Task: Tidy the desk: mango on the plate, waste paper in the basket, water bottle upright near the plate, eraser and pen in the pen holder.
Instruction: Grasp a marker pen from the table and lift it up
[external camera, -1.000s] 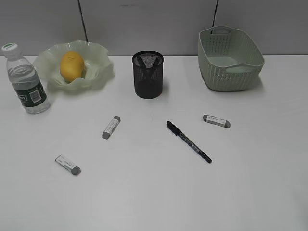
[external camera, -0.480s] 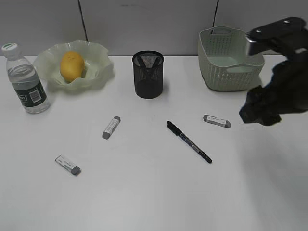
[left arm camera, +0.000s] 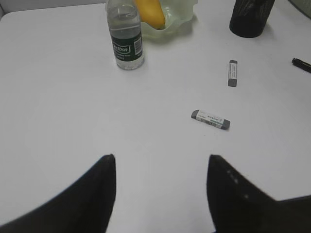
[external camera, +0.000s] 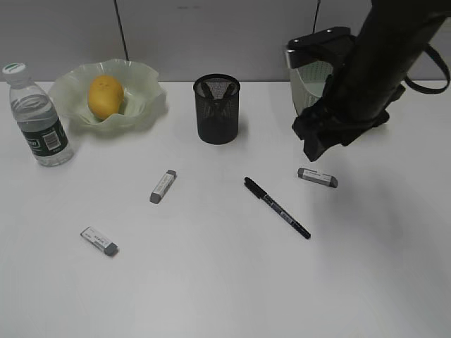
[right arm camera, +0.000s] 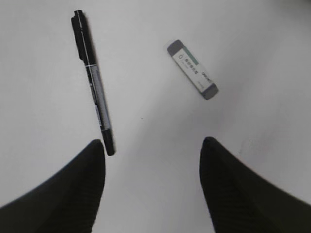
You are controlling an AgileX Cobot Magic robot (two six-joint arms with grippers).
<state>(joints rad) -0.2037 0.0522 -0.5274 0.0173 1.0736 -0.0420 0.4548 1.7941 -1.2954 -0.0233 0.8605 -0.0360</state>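
Eraser [right arm camera: 192, 69] and pen [right arm camera: 93, 80] lie loose toward the surface's right side, the right jaws [right arm camera: 152, 160] wide and empty above them. The left jaws [left arm camera: 160, 179], also wide and empty, hang over the front-left corner. Further back, two more erasers [external camera: 163, 186] [external camera: 99, 241] wait. Mango [external camera: 105, 96] sits on the plate [external camera: 144, 77] at the far-left edge, bottle [external camera: 37, 121] upright beside it. The step in hand looks like collecting stationery: next, lower onto the pen, close, and carry it to the holder [external camera: 217, 109].

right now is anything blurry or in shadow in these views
Exterior view: the right arm is dark and slightly motion-blurred, hiding part of the basket. Right wrist view: pen and eraser sharp, near fingers soft. Left wrist view: even light, soft shadows, fingers blurred.
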